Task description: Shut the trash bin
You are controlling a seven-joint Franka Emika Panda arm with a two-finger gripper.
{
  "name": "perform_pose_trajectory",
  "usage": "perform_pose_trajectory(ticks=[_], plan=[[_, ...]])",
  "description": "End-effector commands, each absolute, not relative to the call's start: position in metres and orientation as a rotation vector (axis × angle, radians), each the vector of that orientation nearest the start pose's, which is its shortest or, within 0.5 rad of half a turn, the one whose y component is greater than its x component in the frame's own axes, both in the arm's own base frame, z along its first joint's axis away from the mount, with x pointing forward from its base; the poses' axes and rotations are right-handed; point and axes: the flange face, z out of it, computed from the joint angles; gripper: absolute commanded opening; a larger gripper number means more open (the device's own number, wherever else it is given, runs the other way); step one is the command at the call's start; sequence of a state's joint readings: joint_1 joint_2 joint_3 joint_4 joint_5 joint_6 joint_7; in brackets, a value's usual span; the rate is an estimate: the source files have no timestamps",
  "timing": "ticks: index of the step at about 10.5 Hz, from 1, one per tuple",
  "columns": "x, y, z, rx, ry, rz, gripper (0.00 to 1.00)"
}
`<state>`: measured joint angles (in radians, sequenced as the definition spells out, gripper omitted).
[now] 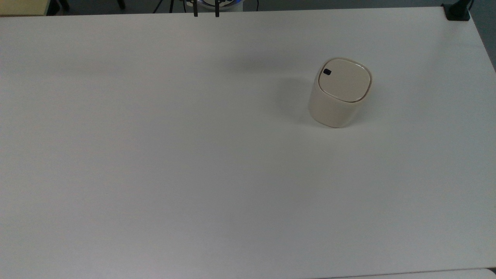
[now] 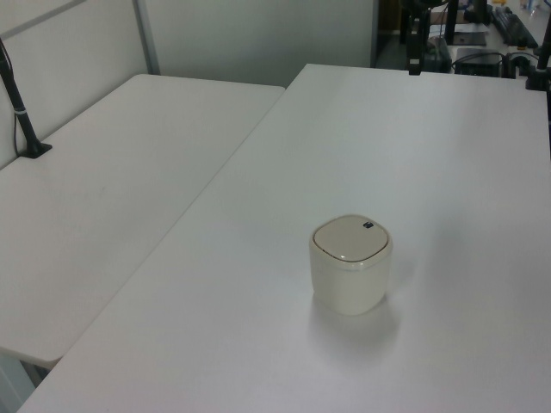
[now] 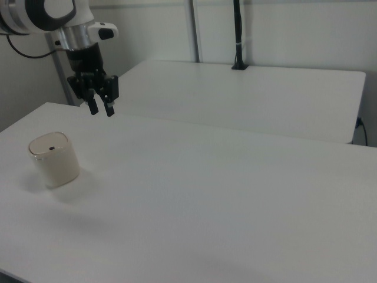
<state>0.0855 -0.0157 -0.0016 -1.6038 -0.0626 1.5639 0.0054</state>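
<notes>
Both fingers (image 3: 93, 106) of the gripper (image 3: 101, 108) hang parted with a clear gap between their tips, and nothing is held or touched between them. In the right view the gripper hangs in the air, tips downward, over the far edge of the white table (image 3: 224, 194), up and toward the right view's right from the trash bin (image 3: 54, 159). In the top view its two dark fingertips (image 1: 195, 11) peek in at the upper edge, side by side and apart, well away from the bin. In the left view the gripper (image 2: 415, 60) shows as a dark shape at the top, over the far end of the table.

The trash bin (image 1: 341, 93) stands upright on the table, its long axis vertical, in the upper right part of the top view. Its flat lid (image 1: 344, 80) lies down flush in the rim, so the bin is shut. A small black button (image 1: 327, 71) sits at the lid's corner toward the top view's upper left. In the left view the bin (image 2: 350, 265) stands near the middle, with the button (image 2: 368, 225) on its far side, toward the left view's right. In the right view the button (image 3: 51, 148) shows on top of the lid.

A second white table (image 2: 112, 172) stands beside the first one, on the left view's left.
</notes>
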Motion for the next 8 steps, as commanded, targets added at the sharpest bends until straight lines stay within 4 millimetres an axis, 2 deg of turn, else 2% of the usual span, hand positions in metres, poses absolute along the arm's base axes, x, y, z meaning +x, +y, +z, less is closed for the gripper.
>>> perform_pose_trajectory(ticks=[1,8], plan=[[0.5410,0.0398,0.6124,-3.214,-0.086,0.042,1.00],[0.5417,0.0305,0.6214,-3.222,-0.059,-0.005,1.00]])
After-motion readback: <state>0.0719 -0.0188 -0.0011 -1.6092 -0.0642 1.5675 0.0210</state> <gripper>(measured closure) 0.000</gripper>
